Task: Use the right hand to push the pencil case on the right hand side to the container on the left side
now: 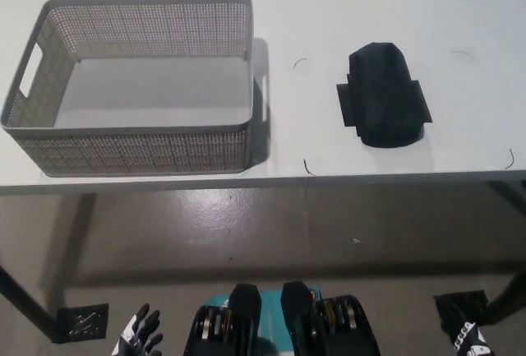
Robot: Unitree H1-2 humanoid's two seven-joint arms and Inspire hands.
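— So, where's the case (384, 94)?
— Flat on the table (329, 11), right side, well apart from the basket (136, 130) on the left. Nothing touching it.
— And the right hand (467, 338)?
— Low at the bottom right corner, below the table edge, mostly cut off; can't tell how it's set.
— Left hand (140, 334)?
— Resting bottom left, fingers spread, holding nothing.
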